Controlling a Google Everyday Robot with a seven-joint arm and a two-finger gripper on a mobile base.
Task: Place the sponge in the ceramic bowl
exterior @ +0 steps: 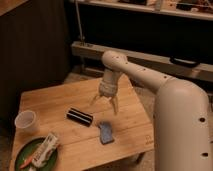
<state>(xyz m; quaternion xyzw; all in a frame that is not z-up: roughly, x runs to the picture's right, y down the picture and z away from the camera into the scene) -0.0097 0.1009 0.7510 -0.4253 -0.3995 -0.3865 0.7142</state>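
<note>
Camera view: the end effector (pixel 106 103), fingers spread and empty, hangs pointing down just behind the sponge (pixel 106 132), seemingly posed for a top grasp, the sponge lying flat on the desk (pixel 50 102), well apart from the bowl (pixel 21 156).

Low wooden table (pixel 50 102) on speckled floor (pixel 146 102); dark wall (pixel 35 45) left, pale ledge (pixel 150 56) behind; gripper (pixel 106 104) hangs above the table.

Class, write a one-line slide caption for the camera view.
Open gripper hangs over the wooden table near the sponge; the ceramic bowl, holding a packet, sits apart.
</note>
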